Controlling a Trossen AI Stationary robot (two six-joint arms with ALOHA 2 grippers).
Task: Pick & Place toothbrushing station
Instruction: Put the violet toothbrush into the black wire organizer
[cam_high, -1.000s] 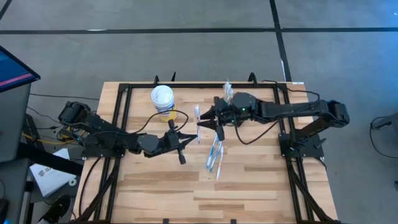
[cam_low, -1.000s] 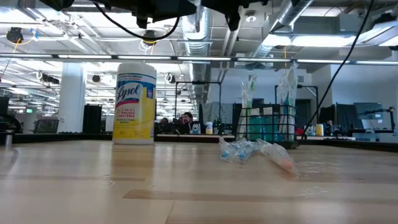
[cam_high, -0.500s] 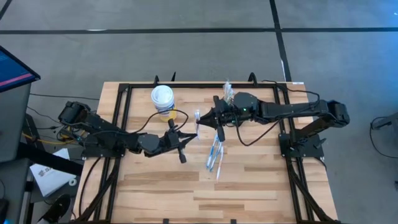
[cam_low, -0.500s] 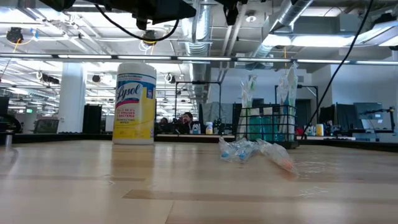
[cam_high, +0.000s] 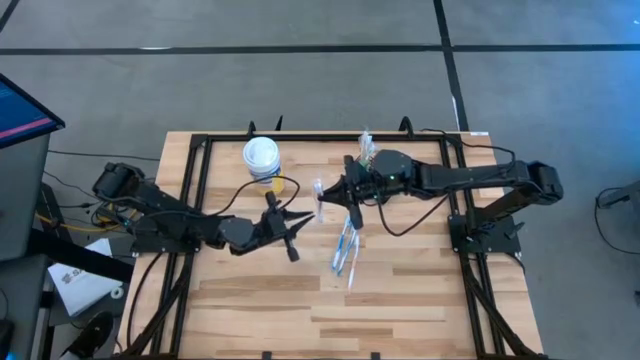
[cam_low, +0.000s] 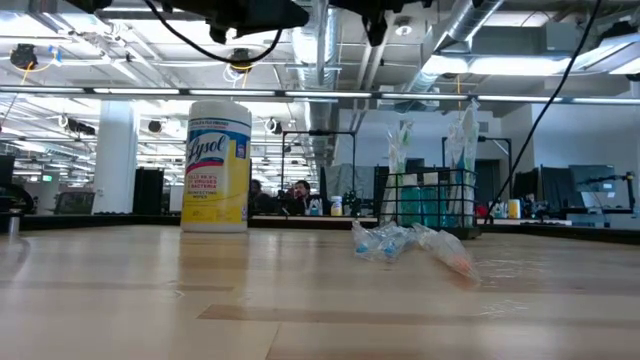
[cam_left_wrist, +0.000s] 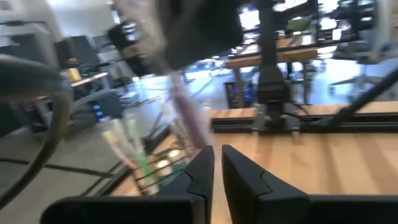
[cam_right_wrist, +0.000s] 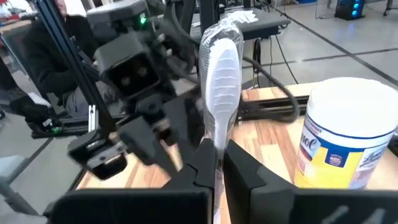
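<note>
Left gripper (cam_high: 283, 222) hangs over mid-table, just in front of the yellow canister (cam_high: 261, 158); in its own wrist view the fingers (cam_left_wrist: 202, 176) stand nearly together with only a thin slit between them and nothing in it, yet how far they are parted cannot be told for sure. Straight ahead of it, close by, a wrapped toothbrush (cam_high: 318, 193) stands upright in the air, pinched around its middle by the right gripper (cam_high: 338, 196), whose jaws are closed tight on the wrapper; the right wrist view shows the brush head (cam_right_wrist: 222, 59) well above the fingertips. Loose wrapped toothbrushes (cam_high: 345, 248) lie on the wood a little nearer the front edge. The toothbrushing station (cam_high: 366, 152), a black mesh caddy already holding a few upright packets, sits at the back of the table close beside the right arm's wrist, behind the right gripper rather than ahead of it; well apart from the left gripper. Risks, as judged: the grip is midway along a slick plastic sleeve, so the brush may pivot or slide out when swung back toward the caddy; the two grippers are close, and a careless move could knock them together; a tilted brush might catch the mesh rim or the standing packets and miss its compartment.
</note>
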